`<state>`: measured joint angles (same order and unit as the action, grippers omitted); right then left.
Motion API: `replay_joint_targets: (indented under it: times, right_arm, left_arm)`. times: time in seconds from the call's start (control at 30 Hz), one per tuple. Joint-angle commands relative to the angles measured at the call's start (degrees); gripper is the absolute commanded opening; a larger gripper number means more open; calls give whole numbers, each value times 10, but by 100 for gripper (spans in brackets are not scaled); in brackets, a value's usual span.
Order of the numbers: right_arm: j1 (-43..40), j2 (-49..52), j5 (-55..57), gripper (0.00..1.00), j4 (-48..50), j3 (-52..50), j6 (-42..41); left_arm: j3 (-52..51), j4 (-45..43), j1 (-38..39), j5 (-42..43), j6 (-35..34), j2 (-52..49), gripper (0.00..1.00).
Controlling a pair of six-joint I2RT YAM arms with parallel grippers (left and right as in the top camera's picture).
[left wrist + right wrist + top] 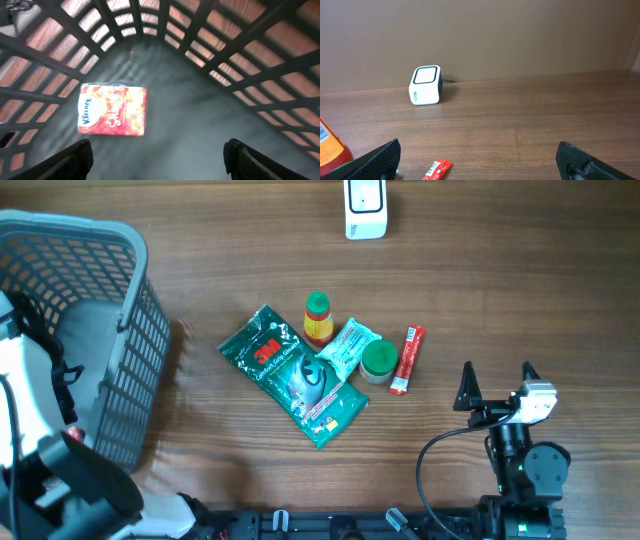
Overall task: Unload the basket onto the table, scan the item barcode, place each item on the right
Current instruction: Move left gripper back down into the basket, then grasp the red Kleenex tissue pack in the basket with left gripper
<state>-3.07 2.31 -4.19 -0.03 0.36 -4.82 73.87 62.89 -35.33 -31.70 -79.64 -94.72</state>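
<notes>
Wood desk (520, 280), grey basket (140, 310) at its left edge, white scanner (365, 208) at the far edge. My left jaws were down inside the basket, wide, nothing between them; both fingers (70, 162) showed at the bottom corners of the left wrist view. Red Kleenex pack (113, 110) lay flat on the basket floor, ahead of the left finger and clear of it. My right jaws were also wide and empty, fingers (467, 385) pointing toward the far edge, hovering at the near right of the desk. Other items sat clustered mid-desk: green 3M packet (290, 375) lying diagonal, small bottle (318, 318) with a green cap just beside its top edge, wipes pack (350, 345), green-lid jar (379, 360) touching that pack, red stick (407, 360) just right of the jar. Cluster was well apart from the scanner. Right wrist view had the scanner upright against a brown wall, its cable behind, with the stick's end and the bottle's edge at the lower left. Right jaws were near the stick, not touching.
</notes>
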Motion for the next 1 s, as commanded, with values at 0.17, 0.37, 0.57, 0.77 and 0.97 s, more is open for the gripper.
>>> replay_joint_targets:
  times: [0.17, 0.37, 0.57, 0.77, 0.97]
  right_arm:
    - [2, -2, 3, 100, 1, -1, 3]
    - [2, -2, 3, 100, 1, -1, 3]
    - [2, -2, 3, 100, 1, -1, 3]
    - [2, -2, 3, 100, 1, -1, 3]
    - [2, -2, 3, 100, 1, -1, 3]
  left_arm:
    - [-7, 0, -45, -4, 30, -107, 92]
    - [-7, 1, -80, 29, 47, -139, 77]
    - [-8, -6, -81, 62, 105, -159, 61]
    - [-30, 1, -81, 62, 106, -162, 40]
    - [-113, -46, -81, 61, 107, -162, 4]
